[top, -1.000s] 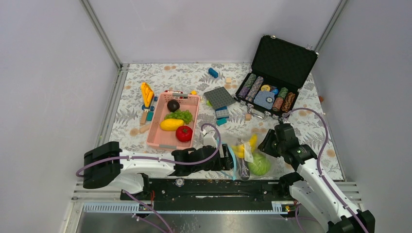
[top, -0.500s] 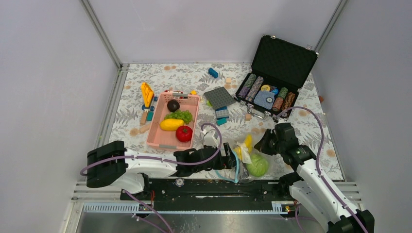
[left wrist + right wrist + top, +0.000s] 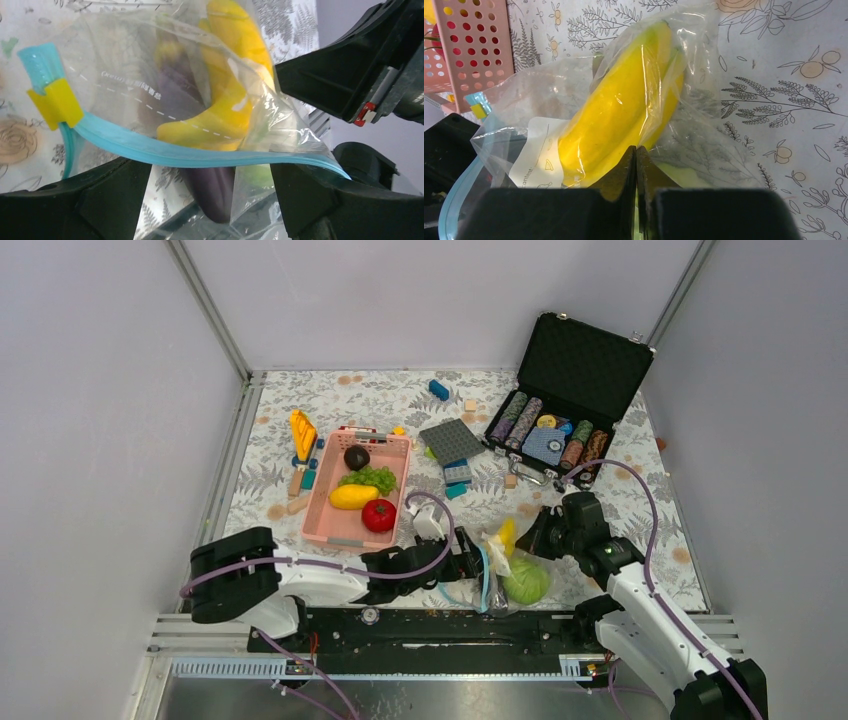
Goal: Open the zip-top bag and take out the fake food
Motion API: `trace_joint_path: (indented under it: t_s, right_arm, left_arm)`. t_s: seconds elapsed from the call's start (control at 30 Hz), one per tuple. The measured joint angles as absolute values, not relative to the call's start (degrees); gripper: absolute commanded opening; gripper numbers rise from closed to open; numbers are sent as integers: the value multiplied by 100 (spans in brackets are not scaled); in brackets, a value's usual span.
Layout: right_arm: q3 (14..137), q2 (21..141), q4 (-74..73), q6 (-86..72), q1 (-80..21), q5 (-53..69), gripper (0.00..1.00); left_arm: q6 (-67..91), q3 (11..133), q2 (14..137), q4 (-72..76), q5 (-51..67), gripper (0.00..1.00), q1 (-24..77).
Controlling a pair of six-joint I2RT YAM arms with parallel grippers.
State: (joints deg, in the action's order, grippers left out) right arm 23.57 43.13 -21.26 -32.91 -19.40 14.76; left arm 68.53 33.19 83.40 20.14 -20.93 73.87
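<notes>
Clear, crinkly zip-top bag (image 3: 524,100).
My right pincer (image 3: 636,160) pinches its film beside smooth curved yellow bananas (image 3: 624,100); my left pincer (image 3: 210,176) stands spread wide.

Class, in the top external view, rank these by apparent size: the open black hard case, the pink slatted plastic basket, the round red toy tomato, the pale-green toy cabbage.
1. open black hard case
2. pink slatted plastic basket
3. pale-green toy cabbage
4. round red toy tomato
</notes>
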Motion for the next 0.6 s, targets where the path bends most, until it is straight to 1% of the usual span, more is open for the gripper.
trace_joint_path:
  t_s: [0.07,0.13,0.3,0.43,0.6]
  right_arm:
    - [2357,4318,-2095,-3291,-1940,1514,1]
    - [2357,4318,-2069,-3291,-1940,1559,1]
    - [2357,4338,-2021,-3293,-1940,1612,1]
    - [2357,4346,-2023,-3299,-1940,1616,2]
    - [2357,4344,-2021,-3301,-1940,1605,2]
  left_arm:
    - [6729,3166,8429,2506,-2086,85,7323]
    - [6639,2991,8576,3050,-2036,81,7247]
    - [6582,2698,9087,4110,-1809,64,7083]
    - [6582,2670,9214,4425,-1675,51,7067]
    - [6576,2659,9137,4508,-1645,39,7067]
